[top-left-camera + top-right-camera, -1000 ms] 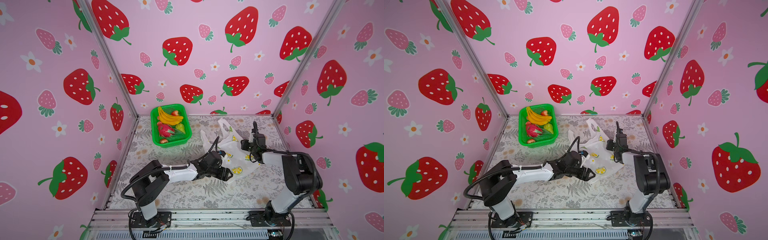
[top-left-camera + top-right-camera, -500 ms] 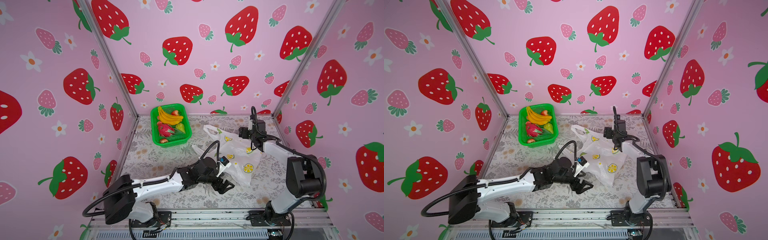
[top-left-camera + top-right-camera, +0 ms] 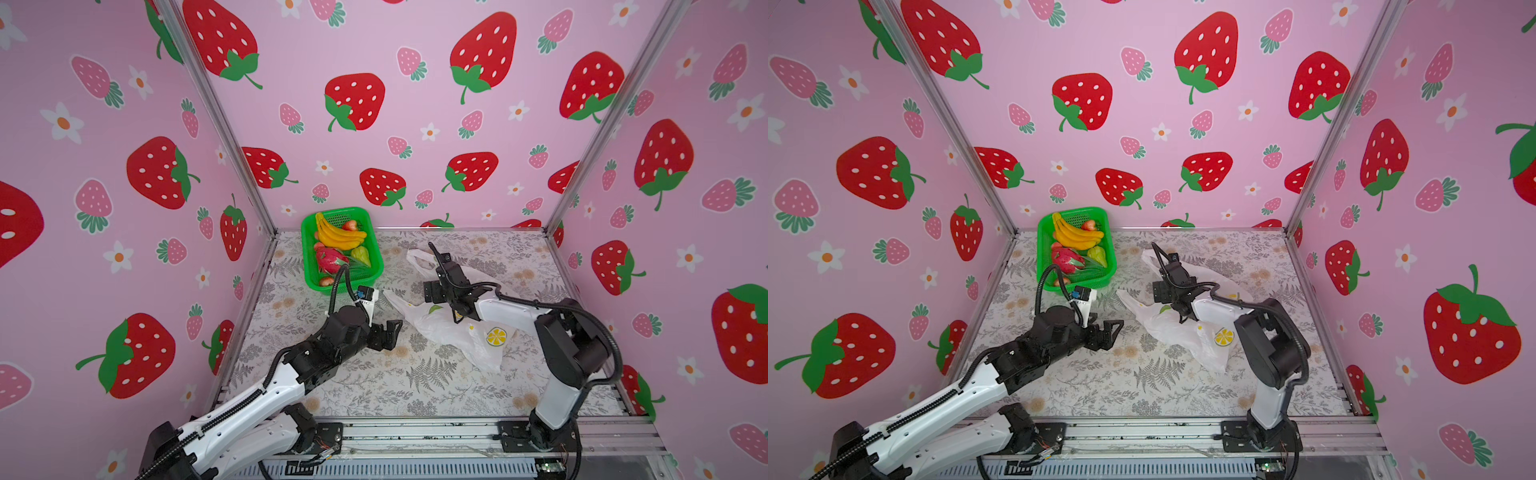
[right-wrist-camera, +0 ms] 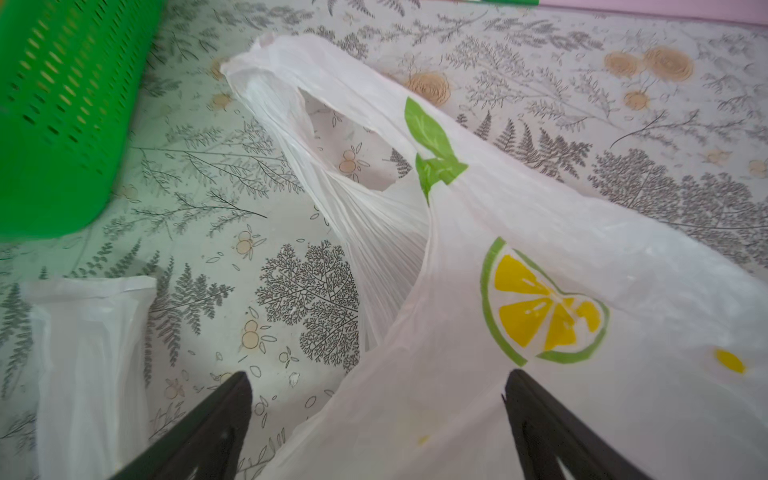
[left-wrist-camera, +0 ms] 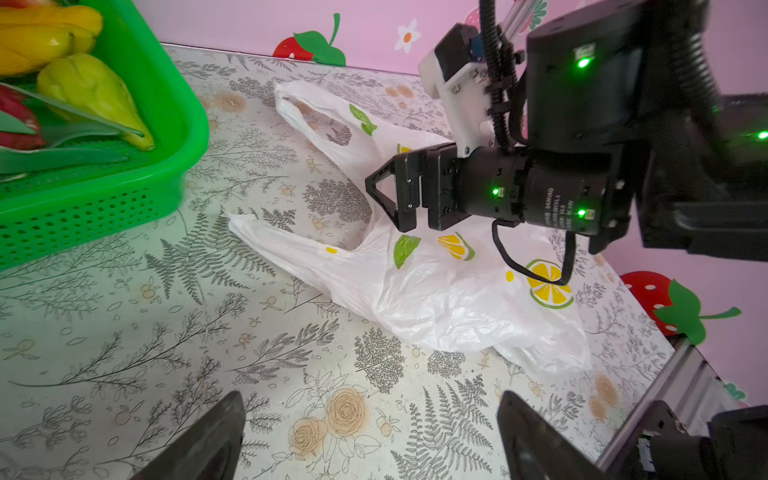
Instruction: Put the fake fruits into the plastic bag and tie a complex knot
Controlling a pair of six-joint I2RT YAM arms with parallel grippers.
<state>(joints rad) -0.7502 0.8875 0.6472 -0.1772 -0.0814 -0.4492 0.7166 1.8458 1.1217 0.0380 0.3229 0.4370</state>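
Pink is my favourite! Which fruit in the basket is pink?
The dragon fruit, in the basket's middle: pink with green scales. The bananas are yellow, the pear-like one green, the small ones red.

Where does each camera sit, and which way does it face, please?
Top views: high at the front, looking down on the table, basket, bag, left arm and right arm.
Left wrist: behind the left tool, well above the table, facing the bag and right tool; its own fingertips show.
Right wrist: behind the right tool, looking down on the bag's handles; its own fingertips show.
Shared: all views show the bag and basket.
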